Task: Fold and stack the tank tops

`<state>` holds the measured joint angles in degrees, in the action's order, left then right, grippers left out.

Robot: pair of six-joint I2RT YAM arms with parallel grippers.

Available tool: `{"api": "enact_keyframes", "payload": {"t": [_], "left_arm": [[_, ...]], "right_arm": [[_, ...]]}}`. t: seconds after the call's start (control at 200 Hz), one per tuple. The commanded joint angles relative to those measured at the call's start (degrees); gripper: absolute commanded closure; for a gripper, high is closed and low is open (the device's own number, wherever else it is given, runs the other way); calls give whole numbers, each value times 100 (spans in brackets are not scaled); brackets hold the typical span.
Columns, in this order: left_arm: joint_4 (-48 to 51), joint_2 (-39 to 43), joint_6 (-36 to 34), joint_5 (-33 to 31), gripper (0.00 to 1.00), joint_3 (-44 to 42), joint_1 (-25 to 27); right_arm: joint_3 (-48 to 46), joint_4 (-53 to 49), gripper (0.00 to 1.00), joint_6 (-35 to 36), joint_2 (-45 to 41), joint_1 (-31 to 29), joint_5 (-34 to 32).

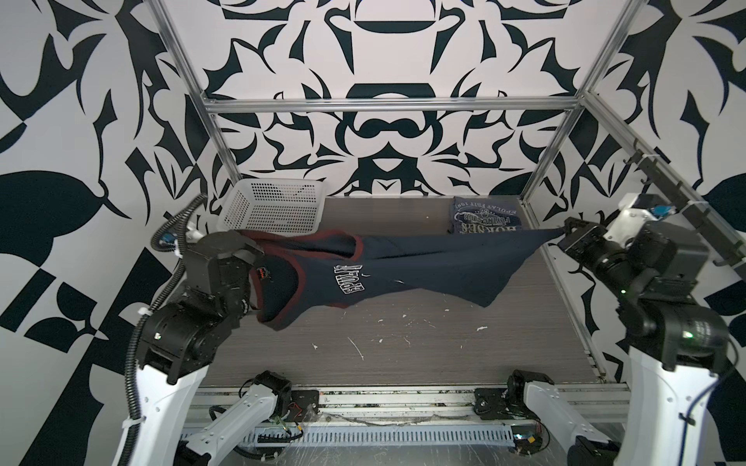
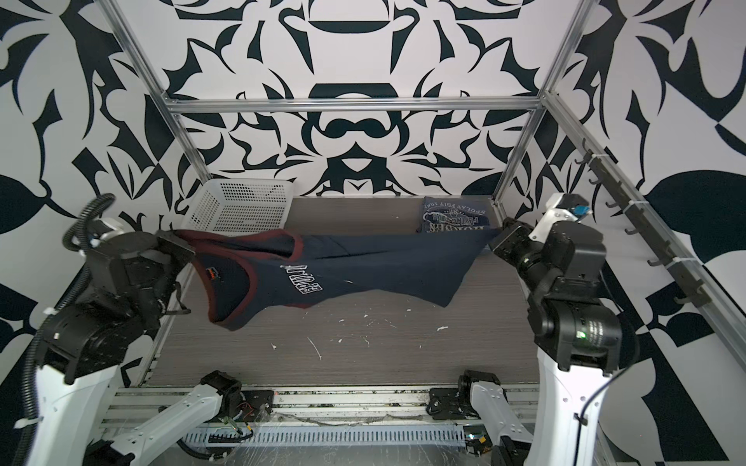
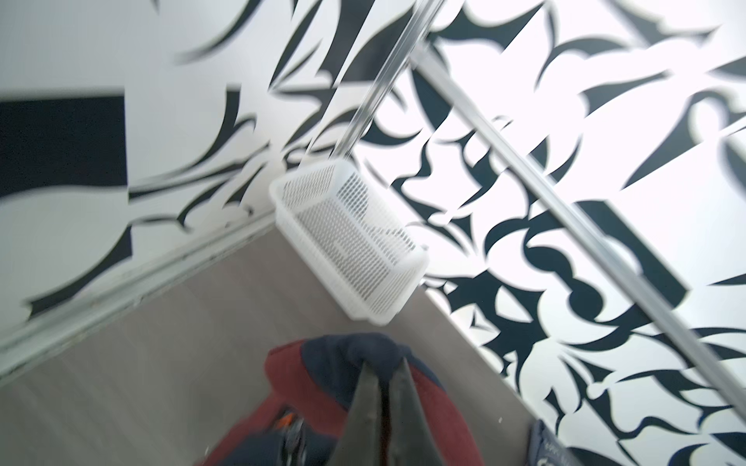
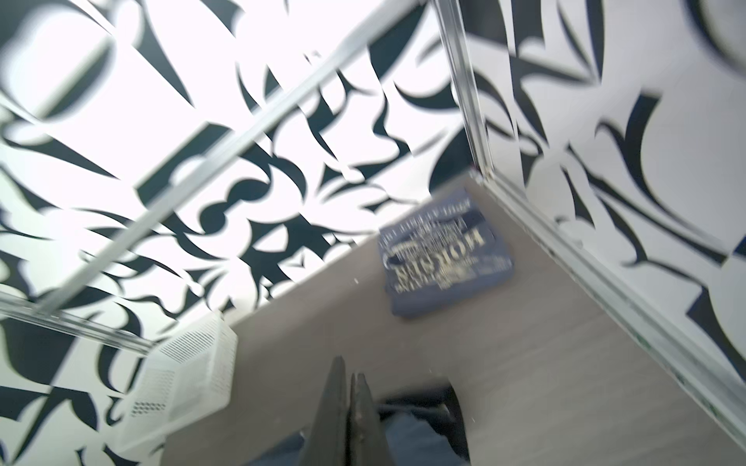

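Over the bench (image 1: 403, 355) the navy tank top (image 1: 403, 262) sags soft and light; the folded grey-blue tank top (image 1: 484, 220) lies just beyond the right end effector (image 1: 565, 235). That one's clenched on a hem corner, the left end effector (image 1: 255, 247) on the red-trimmed strap, sensible holds, I'd say.

Folded top (image 4: 444, 258) blurred, basket (image 4: 181, 375) smeared — wrist view

navy tank top (image 1: 403, 262) with red trim, slate-blue folded top (image 1: 484, 218) with white print, white perforated basket (image 1: 270, 210)
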<state>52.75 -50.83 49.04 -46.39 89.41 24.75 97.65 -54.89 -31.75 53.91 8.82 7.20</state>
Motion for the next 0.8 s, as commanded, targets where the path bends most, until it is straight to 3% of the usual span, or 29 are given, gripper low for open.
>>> {"api": "enact_keyframes", "payload": {"t": [0.0, 0.2, 0.395, 0.54, 0.69, 0.795], "left_arm": [[-128, -456, -836, -414, 100, 701, -31], [-414, -1429, -1335, -510, 100, 1158, -147], [-517, -2322, -1230, 947, 100, 1344, -1134], [-583, -3235, -1306, 2084, 100, 2121, -1770], [-411, -3998, -1350, 2870, 100, 3378, -2075], [-370, -3998, -1404, 3044, 100, 3871, -2079]], "right_arm": [[678, 88, 100, -145, 457, 22, -233], [1314, 801, 100, -105, 1427, 23, -246], [1930, 1326, 100, -56, 2491, 23, 95], [2910, 1389, 100, -173, 3302, 23, 211], [4237, 1140, 100, -269, 4046, 23, 411], [4923, 1007, 100, -356, 4257, 23, 639]]}}
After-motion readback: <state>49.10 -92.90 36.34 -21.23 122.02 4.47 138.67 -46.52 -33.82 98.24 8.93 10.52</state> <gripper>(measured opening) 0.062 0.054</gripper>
